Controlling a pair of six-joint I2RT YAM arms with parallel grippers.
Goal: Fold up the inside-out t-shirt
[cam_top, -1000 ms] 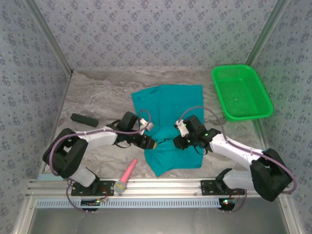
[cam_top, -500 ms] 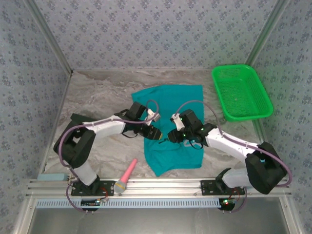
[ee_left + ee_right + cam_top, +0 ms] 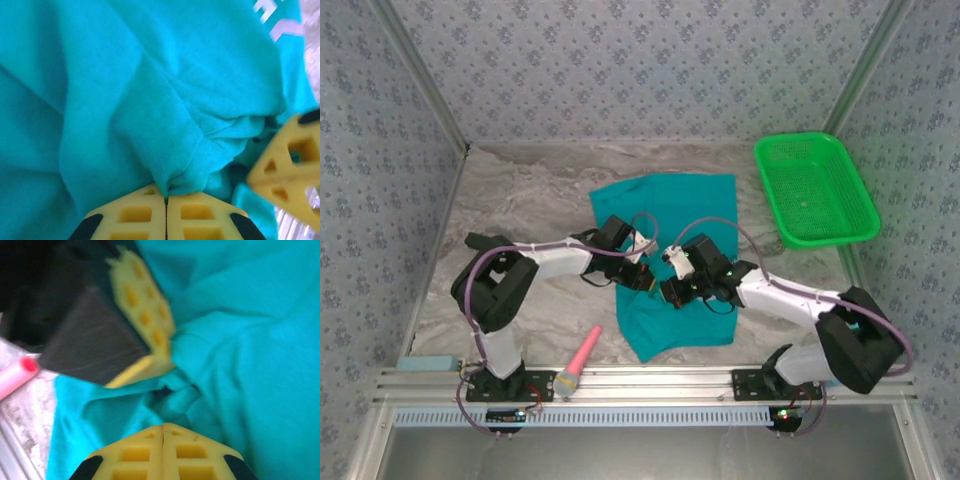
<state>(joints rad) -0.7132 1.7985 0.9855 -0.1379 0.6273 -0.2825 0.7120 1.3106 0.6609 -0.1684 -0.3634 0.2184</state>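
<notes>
Shirt (image 3: 682,200) sits mid table (image 3: 520,200), bunched up where the arms meet. Left gripper (image 3: 166,197) is clamped tight on a pucker of cloth. Right gripper (image 3: 162,429) is closed too, can't tell if it caught any.

Walls (image 3: 640,60) on three sides, pale blue-grey wallpaper with small repeating floral print. Bare metal posts (image 3: 420,75) running up both back corners. Table top (image 3: 520,190) grey-white marbled, rumpled-looking along the back edge. Aluminium rail (image 3: 650,378) across the near edge, ribbed strip (image 3: 640,415) just below it. Even, soft lighting, faint shadows.
</notes>
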